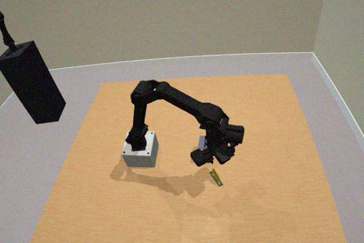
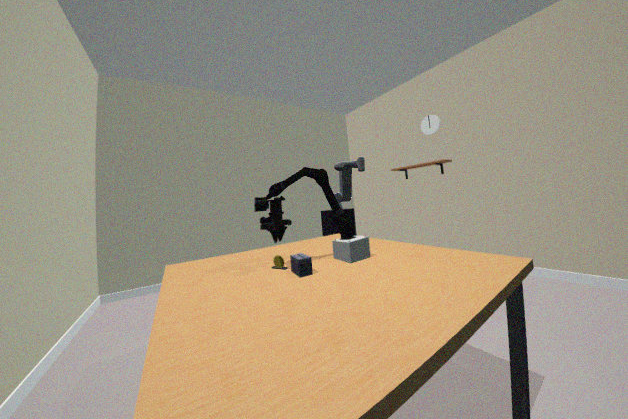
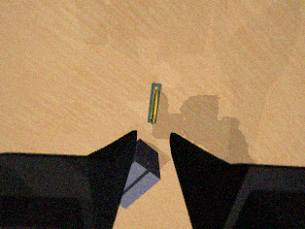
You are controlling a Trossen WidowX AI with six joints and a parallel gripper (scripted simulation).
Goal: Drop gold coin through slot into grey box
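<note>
The coin stands on edge in its holder, long axis running away from the hand. The hand, partly open and holding nothing, hangs above the box, table open around

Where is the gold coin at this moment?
The coin stands on edge in its green holder on the table; in the wrist view it sits just beyond the open claw, near the grey box.

Your top view looks down from above the table's far edge; exterior faces it from a near corner, distant; wrist peers straight down, close. All share the tabletop.
</note>
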